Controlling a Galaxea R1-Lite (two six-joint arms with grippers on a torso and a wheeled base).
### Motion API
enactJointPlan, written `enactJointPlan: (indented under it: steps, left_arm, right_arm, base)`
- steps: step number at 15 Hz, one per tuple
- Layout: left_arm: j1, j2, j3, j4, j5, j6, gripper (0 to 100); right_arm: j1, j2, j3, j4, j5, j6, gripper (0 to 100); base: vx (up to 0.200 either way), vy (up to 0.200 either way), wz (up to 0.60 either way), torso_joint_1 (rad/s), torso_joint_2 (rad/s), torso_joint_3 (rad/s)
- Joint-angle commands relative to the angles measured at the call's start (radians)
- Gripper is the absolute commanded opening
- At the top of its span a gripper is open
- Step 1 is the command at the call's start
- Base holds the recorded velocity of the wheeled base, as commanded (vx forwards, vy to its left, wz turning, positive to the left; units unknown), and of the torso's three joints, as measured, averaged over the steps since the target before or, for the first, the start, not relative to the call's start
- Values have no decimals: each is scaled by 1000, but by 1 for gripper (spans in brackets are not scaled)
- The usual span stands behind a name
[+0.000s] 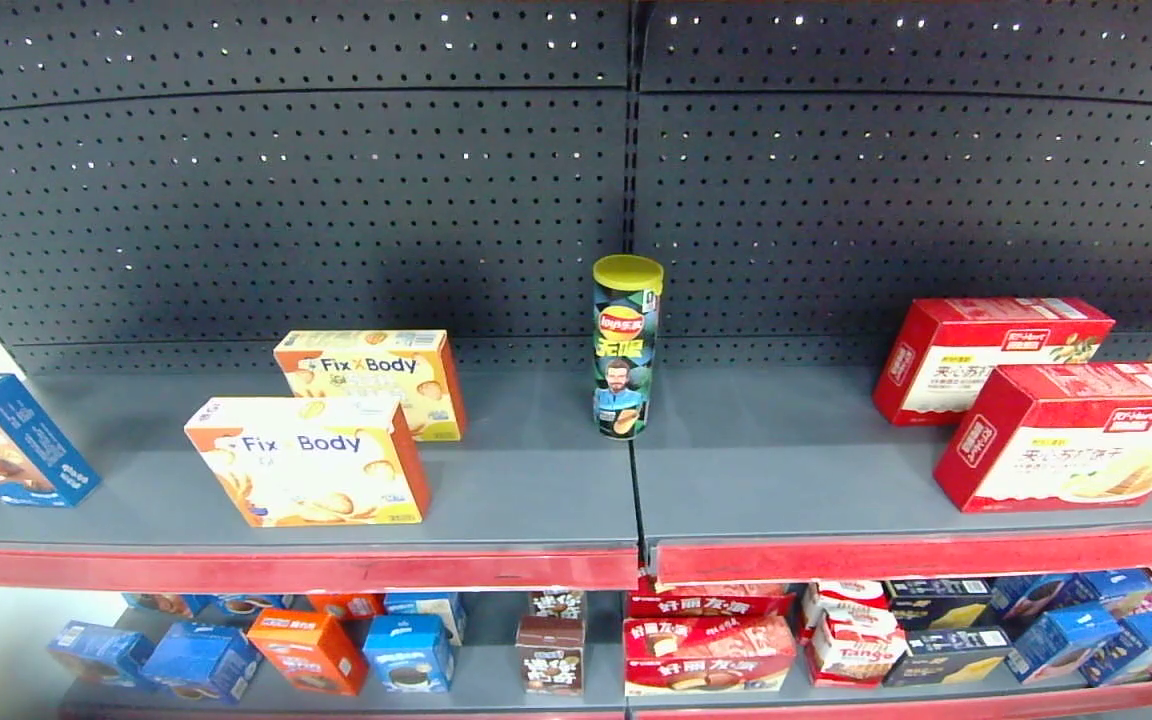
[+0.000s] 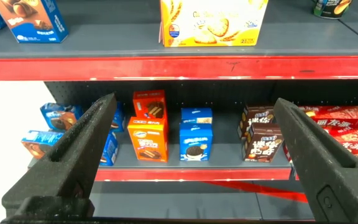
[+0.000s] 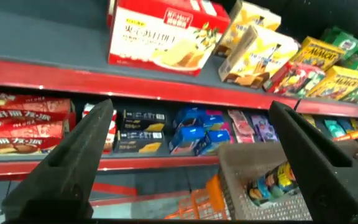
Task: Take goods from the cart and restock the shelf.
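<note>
A chip can (image 1: 626, 345) with a yellow lid stands upright at the middle of the grey upper shelf (image 1: 536, 470). In the right wrist view, the cart's grey basket (image 3: 244, 165) sits low in front of the shelving, with dark cans (image 3: 273, 182) inside it. My right gripper (image 3: 191, 107) hangs open and empty in front of the lower shelf, beside the basket. My left gripper (image 2: 194, 102) is also open and empty, facing the lower shelf's orange box (image 2: 148, 134) and blue box (image 2: 196, 134).
Two yellow boxes (image 1: 316, 460) stand left of the can, two red boxes (image 1: 1066, 430) to its right, and blue boxes (image 1: 11, 440) at the far left. The lower shelf (image 1: 496, 680) is packed with small boxes. Bare shelf surface lies on both sides of the can.
</note>
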Motion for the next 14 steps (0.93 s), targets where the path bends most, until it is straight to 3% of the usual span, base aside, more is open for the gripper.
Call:
enactJointPlan:
  steps: [1, 5, 13, 14]
  left_arm:
    - [1, 0, 0, 0, 0, 0, 100]
    - [1, 0, 0, 0, -6, 17, 100]
    - [0, 0, 0, 1, -7, 18, 100]
    - [0, 0, 0, 1, -7, 18, 100]
  right_arm:
    - [-2, -80, 52, 1, 0, -2, 100]
    - [0, -177, 91, 7, -1, -8, 100]
    - [6, -212, 95, 4, 0, -20, 100]
    - [8, -223, 105, 4, 0, -32, 100]
  base:
    - [0, 0, 0, 0, 0, 0]
    - [0, 0, 0, 0, 0, 0]
    - [0, 0, -600, 1, 2, 0]
    - [0, 0, 0, 0, 0, 0]
